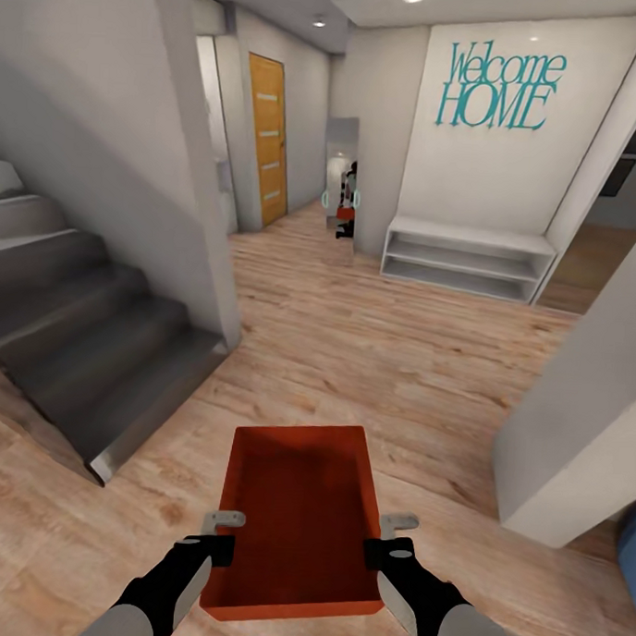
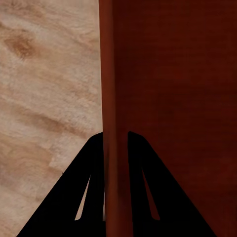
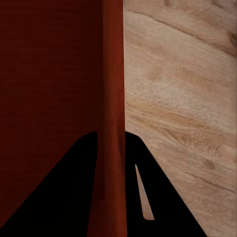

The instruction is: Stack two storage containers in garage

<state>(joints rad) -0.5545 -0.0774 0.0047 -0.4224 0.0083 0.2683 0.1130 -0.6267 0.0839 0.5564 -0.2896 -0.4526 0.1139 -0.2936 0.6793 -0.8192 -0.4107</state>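
One orange-red storage container [image 1: 295,516] hangs in front of me above light wood planks, empty inside. My left gripper [image 1: 223,534] is shut on its left wall and my right gripper [image 1: 382,537] is shut on its right wall. In the left wrist view the black fingers [image 2: 89,187] straddle the container's wall [image 2: 112,123]. The right wrist view has the same grip: the black fingers [image 3: 136,182] clamp the thin wall [image 3: 112,108], with the bin's dark red inside to one side. The garage is out of view.
A grey staircase [image 1: 85,345] rises at the left beside a white wall. A white pillar [image 1: 582,422] stands close at the right. Ahead are a white shoe bench [image 1: 464,257], a "Welcome HOME" wall sign [image 1: 499,85], a mirror [image 1: 340,185] and an orange door [image 1: 268,135].
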